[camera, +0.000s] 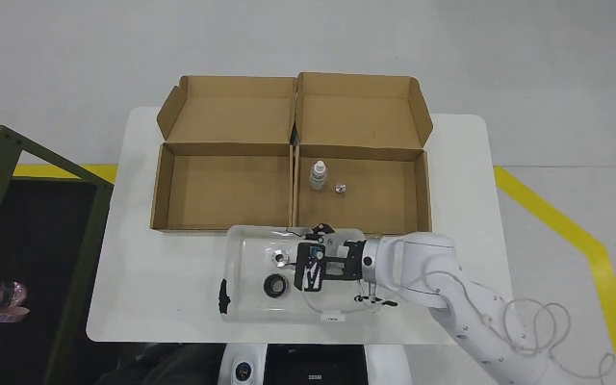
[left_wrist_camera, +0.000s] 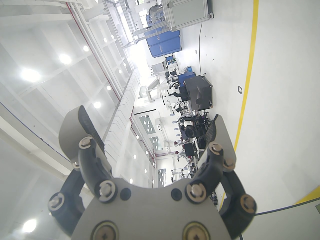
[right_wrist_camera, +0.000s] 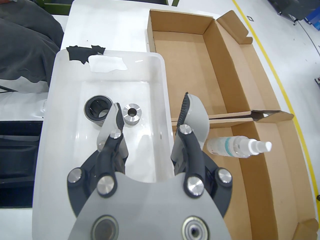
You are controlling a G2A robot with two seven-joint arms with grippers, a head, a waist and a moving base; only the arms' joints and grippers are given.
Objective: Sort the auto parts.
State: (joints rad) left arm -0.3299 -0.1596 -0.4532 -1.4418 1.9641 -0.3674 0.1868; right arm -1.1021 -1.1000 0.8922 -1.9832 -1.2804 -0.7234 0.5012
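Observation:
A clear plastic bin [camera: 231,279] at the table's front holds a black ring-shaped bearing [right_wrist_camera: 97,109] and a silver collar [right_wrist_camera: 132,114] with a centre hole. These are the bearing [camera: 277,285] and collar [camera: 277,257] in the top view. My right gripper [right_wrist_camera: 152,103] hangs open above the bin, one finger close beside the collar and the other over the bin's wall towards the boxes. It holds nothing. In the top view it is the gripper [camera: 310,265] over the bin's middle. My left gripper [left_wrist_camera: 149,113] is open and empty, pointing up into the hall.
Two open cardboard boxes stand behind the bin. The left box [camera: 223,188] is bare. The right box [camera: 385,192] holds a spray bottle [camera: 319,175] and a small silver part [camera: 339,188]. A green-framed cart [camera: 38,241] stands left of the table.

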